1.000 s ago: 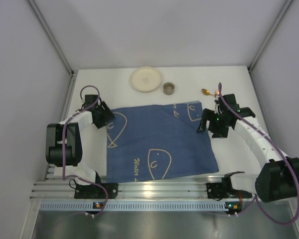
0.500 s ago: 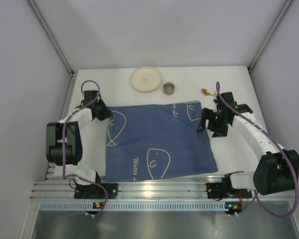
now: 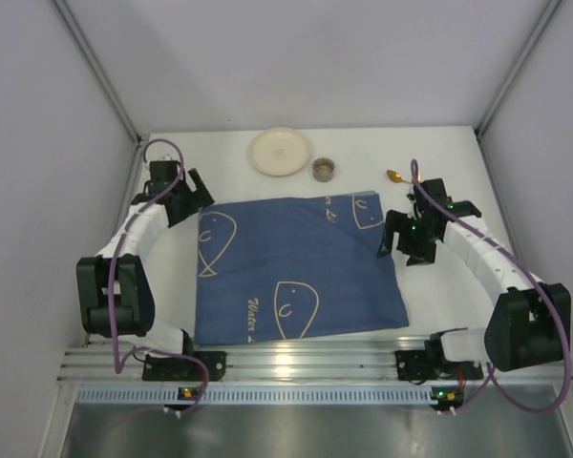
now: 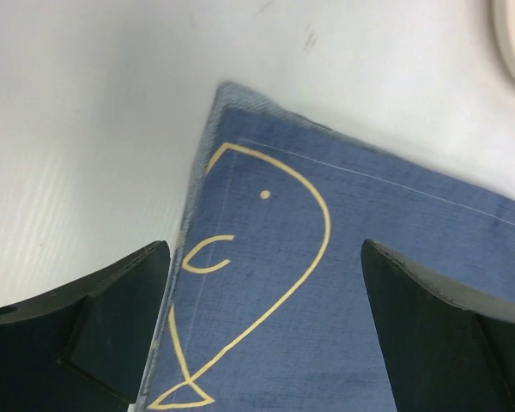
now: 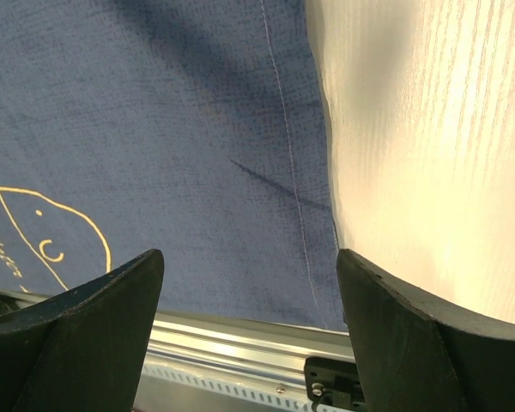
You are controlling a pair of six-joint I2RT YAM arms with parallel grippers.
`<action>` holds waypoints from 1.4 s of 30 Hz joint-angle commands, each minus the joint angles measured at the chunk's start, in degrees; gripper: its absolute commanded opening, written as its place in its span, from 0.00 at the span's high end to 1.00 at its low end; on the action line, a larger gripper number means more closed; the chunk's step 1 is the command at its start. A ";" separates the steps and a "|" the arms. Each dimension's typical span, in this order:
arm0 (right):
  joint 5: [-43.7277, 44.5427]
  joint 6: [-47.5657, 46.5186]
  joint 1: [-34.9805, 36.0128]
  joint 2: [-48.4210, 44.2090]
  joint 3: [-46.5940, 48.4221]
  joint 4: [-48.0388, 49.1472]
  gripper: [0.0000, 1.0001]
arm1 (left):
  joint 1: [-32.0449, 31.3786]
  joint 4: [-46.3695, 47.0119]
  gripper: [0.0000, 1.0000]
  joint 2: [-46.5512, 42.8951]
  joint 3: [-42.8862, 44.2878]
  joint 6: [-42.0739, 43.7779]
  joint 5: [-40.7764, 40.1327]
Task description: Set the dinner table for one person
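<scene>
Both empty, my left gripper gaped over a corner of the blue fish-outlined cloth, spread flat on the large white tabletop, presumably as a placemat, my right gripper open above its right edge.

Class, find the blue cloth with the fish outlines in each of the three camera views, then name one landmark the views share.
Top external: the blue cloth lies spread in the middle of the white table.
Left wrist: a corner of the cloth fills the lower right.
Right wrist: the cloth fills the left and centre, its hemmed edge beside bare table.
Shared landmark: a cream fish outline shows in every view.
</scene>
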 commanded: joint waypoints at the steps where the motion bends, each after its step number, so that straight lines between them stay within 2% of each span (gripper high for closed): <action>1: -0.79 -1.14 -0.13 -0.09 0.53 1.44 0.18 | 0.22 -2.82 0.02 -3.85 -0.08 0.22 -6.06; 4: -2.72 -1.23 -0.22 -0.18 -0.44 2.84 0.18 | 0.31 -3.35 0.02 -4.91 -0.60 0.13 -5.55; 6: -6.13 -0.97 -0.22 -0.18 -0.88 5.47 0.18 | 0.31 -3.79 0.02 -4.82 -1.39 -0.39 -2.30; 8: -9.21 -0.01 -0.22 -0.09 -1.93 10.73 0.19 | 0.04 -3.70 0.02 -4.99 -2.62 -1.89 1.37; 11: -12.30 2.88 -0.13 1.31 -3.69 19.59 0.23 | -1.80 -3.17 0.02 -7.01 -5.61 -3.47 1.67; 12: -12.74 3.68 -0.22 3.05 -3.96 21.81 0.37 | -5.02 -3.17 0.02 -7.89 -6.83 -3.74 1.67; 15: -13.71 6.41 -0.22 8.84 -3.17 28.76 0.55 | -9.51 -3.61 0.02 -8.77 -7.90 -5.32 1.41; 16: -13.63 6.76 -0.22 10.70 -1.17 29.64 0.68 | -10.84 -4.31 0.02 -8.95 -8.16 -6.28 1.23; 17: -13.45 7.55 -0.22 12.46 -0.01 31.13 0.75 | -12.25 -4.40 0.02 -9.12 -8.25 -6.72 0.97; 18: -13.36 7.90 -0.22 16.04 1.30 31.84 0.86 | -15.39 -4.66 0.02 -9.21 -8.25 -7.07 0.53; 22: -10.38 8.17 -0.13 24.94 8.41 32.55 0.96 | -21.04 -6.07 0.02 -9.30 -8.34 -11.19 -1.32; 26: -6.69 8.17 -0.92 30.92 12.38 31.85 1.00 | -24.21 -7.73 0.03 -9.83 -10.44 -13.58 -1.06; 27: -5.81 8.09 -1.01 32.41 13.00 31.68 1.00 | -25.52 -8.18 0.03 -10.00 -11.15 -13.76 -3.32; 33: -4.14 8.61 -2.15 33.83 13.27 31.24 1.00 | -29.13 -8.71 0.03 -8.52 -22.47 -17.70 -6.06; 42: 0.08 7.29 -7.42 34.10 12.48 29.04 1.00 | -29.58 -13.45 0.04 -5.79 -27.50 -21.05 -9.93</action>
